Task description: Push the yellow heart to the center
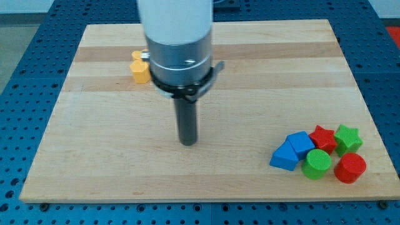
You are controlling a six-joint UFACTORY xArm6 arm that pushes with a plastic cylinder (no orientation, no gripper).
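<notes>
Two yellow blocks sit near the view's top left, partly hidden behind the arm's body. The nearer, orange-yellow one shows best; a paler yellow one peeks out just above it. I cannot tell which is the heart. My tip rests on the wooden board near the middle, below and to the right of the yellow blocks and well apart from them.
A cluster sits at the view's bottom right: a blue block, a blue cube, a red star, a green star, a green cylinder and a red cylinder. Blue pegboard surrounds the board.
</notes>
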